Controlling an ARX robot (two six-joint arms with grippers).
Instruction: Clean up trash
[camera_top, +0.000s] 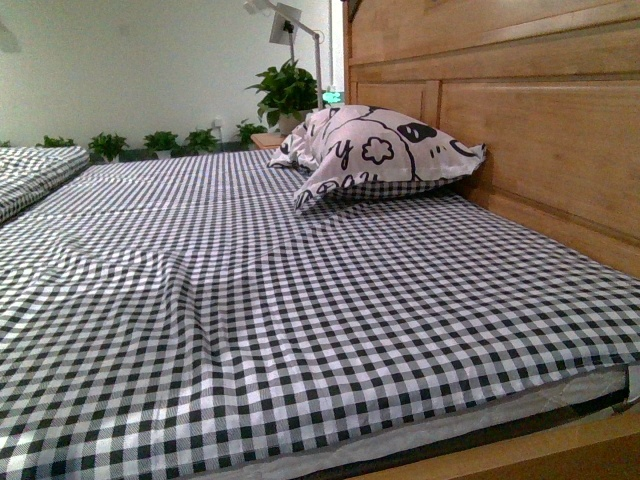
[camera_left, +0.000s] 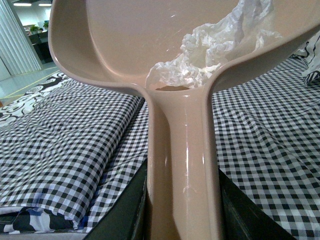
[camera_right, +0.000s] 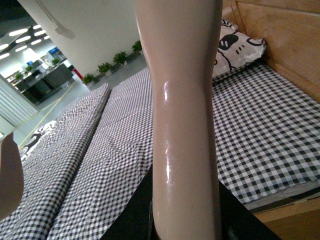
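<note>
Left arm: my wrist view looks straight up the handle of the dustpan (camera_left: 182, 165), which runs out from the left gripper; dark jaw shapes sit on either side of its base, so I judge I'm clamped on it, though the pads are hidden. The trash (camera_left: 210, 50) lies inside the pan just above the handle neck, piled against the wall on one side. The bed (camera_left: 260, 150) is below the pan, apart from it.

Front view: bed with gingham sheet, pillow (camera_top: 375, 150) by the headboard (camera_top: 520, 110), no loose paper visible, neither arm in frame.

Right arm: brush handle (camera_right: 185, 125) rises directly from the right gripper; grip looks closed on it, but the finger pads are hidden, so I can't confirm.

Step, my read: sweeping is finished, load is on board. Next move: keep the pan level or tipped back so the lump doesn't roll out, carry it to a bin. No bin in any view, must locate it first
</note>
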